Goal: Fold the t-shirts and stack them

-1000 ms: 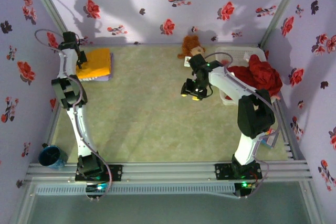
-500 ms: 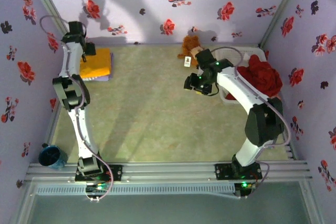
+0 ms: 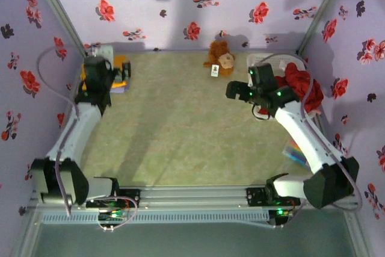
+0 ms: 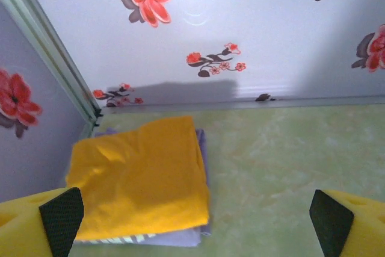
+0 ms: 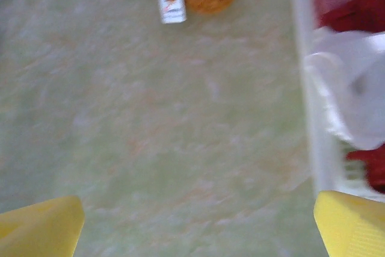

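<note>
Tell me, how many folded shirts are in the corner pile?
2. The orange-yellow cloth t-shirt lies on top; the pale lavender cloth t-shirt lies under it, just its edges showing. More could hide underneath.

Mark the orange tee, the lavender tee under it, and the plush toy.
orange-yellow t-shirt (image 4: 138, 179), left wrist view, middle of its folded top face.
lavender t-shirt (image 4: 180, 238), left wrist view, near edge peeking out under the orange one.
brown plush toy (image 3: 219, 58), top external view, middle of its body.
</note>
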You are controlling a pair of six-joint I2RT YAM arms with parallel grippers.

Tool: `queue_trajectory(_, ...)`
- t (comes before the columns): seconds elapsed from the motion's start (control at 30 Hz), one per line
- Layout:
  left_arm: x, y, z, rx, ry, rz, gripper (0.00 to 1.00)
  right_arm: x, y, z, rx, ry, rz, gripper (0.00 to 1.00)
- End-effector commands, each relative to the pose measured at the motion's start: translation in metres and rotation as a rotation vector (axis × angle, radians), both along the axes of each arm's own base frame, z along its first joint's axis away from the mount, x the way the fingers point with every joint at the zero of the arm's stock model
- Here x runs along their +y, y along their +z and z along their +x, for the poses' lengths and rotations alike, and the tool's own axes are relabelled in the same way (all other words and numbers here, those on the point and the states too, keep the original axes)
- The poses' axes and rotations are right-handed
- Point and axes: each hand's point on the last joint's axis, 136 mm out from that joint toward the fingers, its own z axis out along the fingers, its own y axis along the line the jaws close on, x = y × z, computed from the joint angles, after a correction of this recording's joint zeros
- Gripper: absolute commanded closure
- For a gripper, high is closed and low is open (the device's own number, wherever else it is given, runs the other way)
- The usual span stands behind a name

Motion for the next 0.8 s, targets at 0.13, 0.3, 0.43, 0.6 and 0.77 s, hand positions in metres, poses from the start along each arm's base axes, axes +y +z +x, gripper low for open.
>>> queue_trajectory(0.13,-0.006,-0.044,-0.025,-0.102,-0.054,-0.002,0.01,-0.091,-0.036,0.012,-0.404,-0.181,-0.452,0.01)
queue_trajectory(0.3,0.007,-0.088,-0.026,-0.055,0.003,0.058,0.01,-0.146,-0.076,0.006,-0.442,-0.364,-0.42,0.01)
queue_trajectory(0.43,0.016,-0.12,-0.028,-0.052,0.061,0.021,0.01,-0.16,-0.092,0.011,-0.466,-0.404,-0.351,0.01)
queue_trajectory(0.6,0.024,-0.119,-0.038,-0.079,0.099,0.001,0.01,-0.16,-0.098,0.026,-0.5,-0.371,-0.3,0.01)
queue_trajectory(0.77,0.031,-0.117,-0.045,-0.109,0.11,0.0,0.01,-0.155,-0.109,0.038,-0.503,-0.342,-0.254,0.01)
